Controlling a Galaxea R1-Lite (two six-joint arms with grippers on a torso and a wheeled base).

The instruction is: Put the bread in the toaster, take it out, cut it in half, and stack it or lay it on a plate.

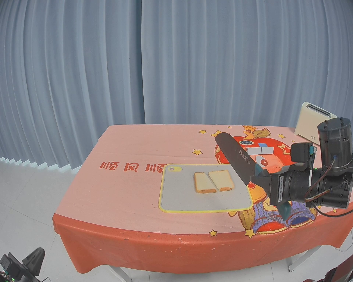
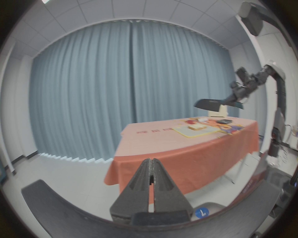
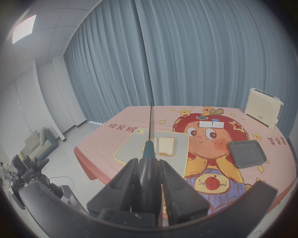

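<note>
Right gripper (image 3: 146, 164) clamps a raised knife (image 1: 235, 156) near 2 bread halves (image 1: 204, 182) on the cutting board (image 1: 176, 200); left gripper (image 2: 151, 162) closed, empty

A curtained room around one cloth-covered table

The rectangular table draped in a salmon-pink printed cloth (image 1: 128, 200) stands on a pale glossy tiled floor (image 1: 25, 205); behind it hangs a pleated grey-blue curtain (image 1: 147, 62), wall-wide; overhead, a white panelled ceiling (image 2: 124, 9) with a lit square lamp panel (image 3: 23, 28); well apart from the table, a pale cushioned sofa (image 3: 37, 143) against a plain white wall (image 3: 46, 93).
</note>
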